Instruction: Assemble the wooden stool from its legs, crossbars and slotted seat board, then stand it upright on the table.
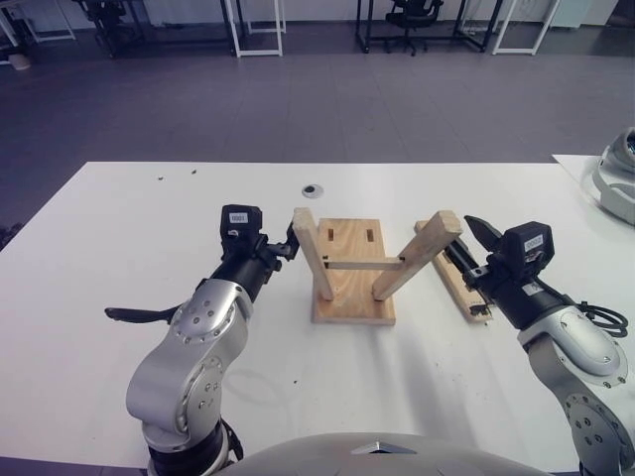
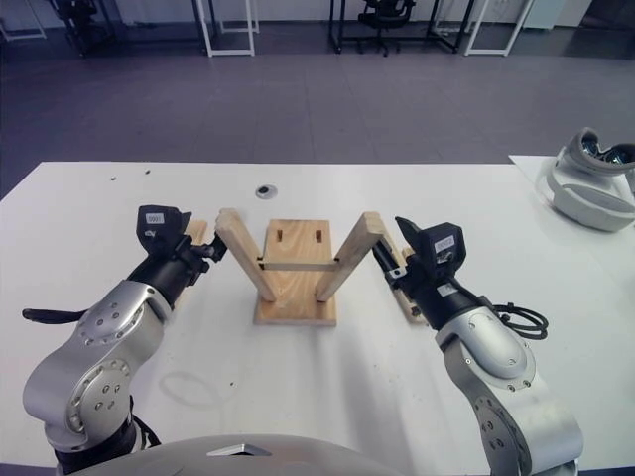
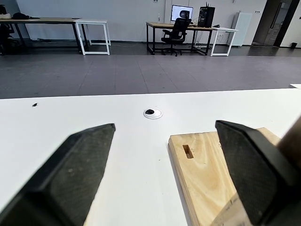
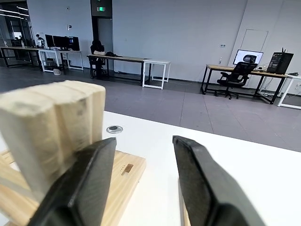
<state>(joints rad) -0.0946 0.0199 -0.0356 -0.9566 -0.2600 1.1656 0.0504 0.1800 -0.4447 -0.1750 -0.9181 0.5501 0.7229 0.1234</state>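
Left gripper (image 3: 162, 141) and right gripper (image 4: 143, 150) are both open and empty, flanking one leg-and-crossbar frame (image 1: 362, 263) standing on the seat board (image 1: 352, 309) mid-table. You've still got the second frame (image 1: 454, 285), its parts lying loose to the left and right, then the flip upright.

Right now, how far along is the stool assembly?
Done: two legs joined by a crossbar stand splayed on the slotted seat board, lying flat on the table. In hand: nothing; the left gripper and right gripper are open, each beside a leg top. Left: another wooden piece lies by each gripper, two slots look empty, and standing everything upright remains.
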